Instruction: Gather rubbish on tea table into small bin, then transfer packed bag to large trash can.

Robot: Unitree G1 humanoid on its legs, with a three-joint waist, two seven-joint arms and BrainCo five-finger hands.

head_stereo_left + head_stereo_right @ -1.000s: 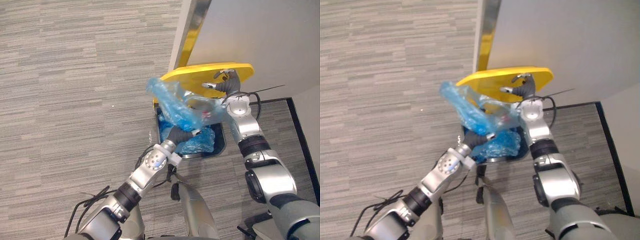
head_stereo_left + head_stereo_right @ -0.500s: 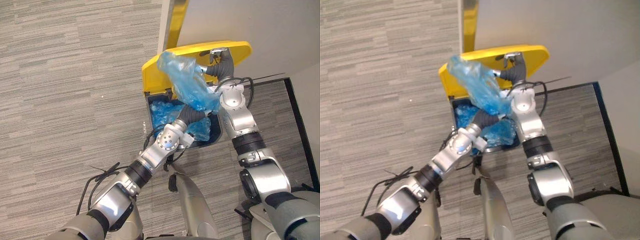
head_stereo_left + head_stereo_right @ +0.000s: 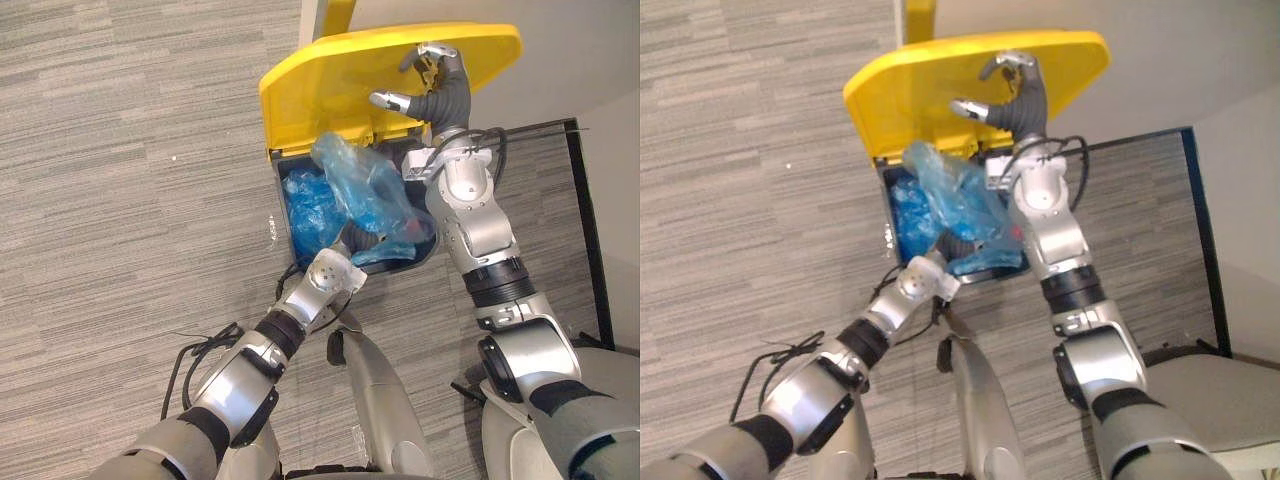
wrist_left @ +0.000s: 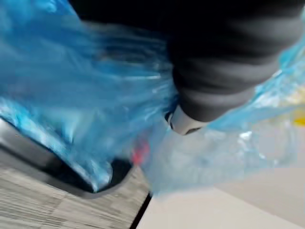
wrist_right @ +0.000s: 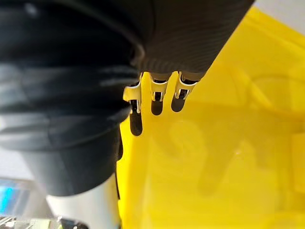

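Striped grey carpet (image 3: pixel 120 200) underlies crinkly blue bag (image 3: pixel 360 185), smooth yellow lid (image 3: pixel 320 85).

- No text, number, brand or sign can be read on any surface in view.
- Yellow lid (image 3: pixel 330 90): plain moulded surface with no legible marking.
- Blue bag (image 3: pixel 360 185): a red patch (image 4: pixel 138 153) shows through the plastic. It is too blurred to tell whether it carries print.
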